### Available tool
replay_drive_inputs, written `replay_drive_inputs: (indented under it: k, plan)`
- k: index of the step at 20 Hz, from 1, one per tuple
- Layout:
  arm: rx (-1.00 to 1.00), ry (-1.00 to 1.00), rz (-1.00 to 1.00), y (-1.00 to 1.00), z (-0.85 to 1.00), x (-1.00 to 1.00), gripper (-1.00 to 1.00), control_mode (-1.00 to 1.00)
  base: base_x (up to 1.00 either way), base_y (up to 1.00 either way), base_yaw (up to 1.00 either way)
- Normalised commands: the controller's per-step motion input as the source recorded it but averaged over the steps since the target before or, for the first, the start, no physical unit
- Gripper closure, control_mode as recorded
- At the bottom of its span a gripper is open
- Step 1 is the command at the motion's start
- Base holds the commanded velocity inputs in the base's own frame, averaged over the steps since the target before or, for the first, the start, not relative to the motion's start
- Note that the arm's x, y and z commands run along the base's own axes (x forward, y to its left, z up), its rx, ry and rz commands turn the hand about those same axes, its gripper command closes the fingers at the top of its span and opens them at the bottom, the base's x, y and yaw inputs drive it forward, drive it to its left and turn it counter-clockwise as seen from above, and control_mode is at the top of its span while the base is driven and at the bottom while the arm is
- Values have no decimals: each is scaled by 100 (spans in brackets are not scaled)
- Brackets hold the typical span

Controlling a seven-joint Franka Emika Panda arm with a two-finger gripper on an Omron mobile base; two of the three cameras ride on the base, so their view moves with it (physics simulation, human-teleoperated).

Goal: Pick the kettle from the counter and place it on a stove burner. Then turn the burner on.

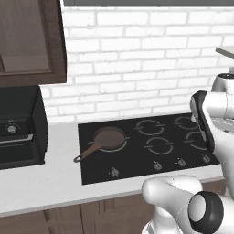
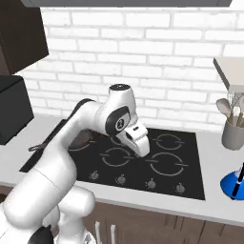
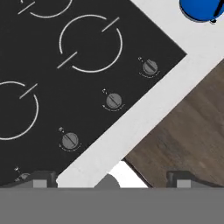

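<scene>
Right base view has the kettle untouched on the counter right of the stove, while the gripper, jaws spread and empty, hangs over the burners, so picking, placing and switching on all remain.

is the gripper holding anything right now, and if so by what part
Nothing is held. The gripper is open over the front edge of the stove, with only cooktop and counter between its tips. The kettle sits untouched on the counter to the stove's right.
</scene>
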Motion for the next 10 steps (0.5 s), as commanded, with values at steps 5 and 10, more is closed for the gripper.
replay_drive_inputs:
  k: [5, 10]
  plan:
    - [0, 31, -20, -98, -21, 92, -100, -100, 0, 0, 0]
    - [0, 22, -18, -89, -57, 75, -100, -100, 0, 0, 0]
